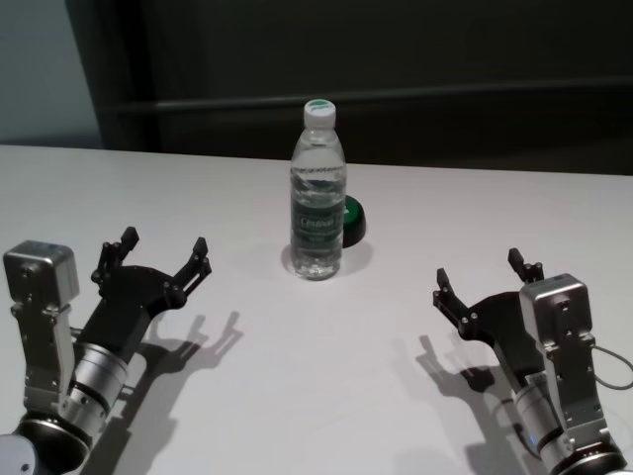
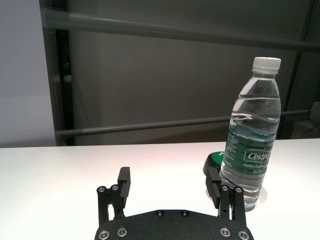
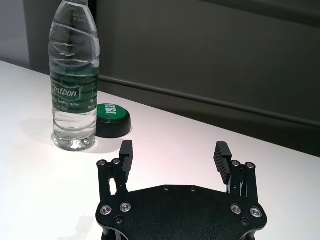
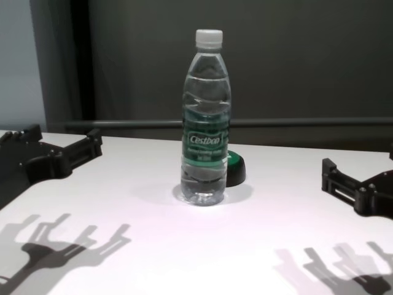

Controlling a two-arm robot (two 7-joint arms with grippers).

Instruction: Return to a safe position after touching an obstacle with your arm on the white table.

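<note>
Clearance is what you manage here: the obstacle (image 1: 317,194), a water bottle with a white cap and green label, stands upright near the middle of the white table (image 1: 297,396), and neither arm touches it. Your left gripper (image 1: 164,255) hovers over the table's left side with its fingers spread wide and holding nothing; your right gripper (image 1: 485,275) hovers on the right, likewise spread and empty. Both sit well apart from the bottle, so the step in hand looks like holding or settling into the safe pose. If you move either arm, I would keep it drawn toward the robot's body and avoid any sweep across the centre, since a tall bottle likely tips easily.

By count: one bottle, one low black-and-green puck (image 1: 353,220) just behind it, two grippers, one table.
</note>
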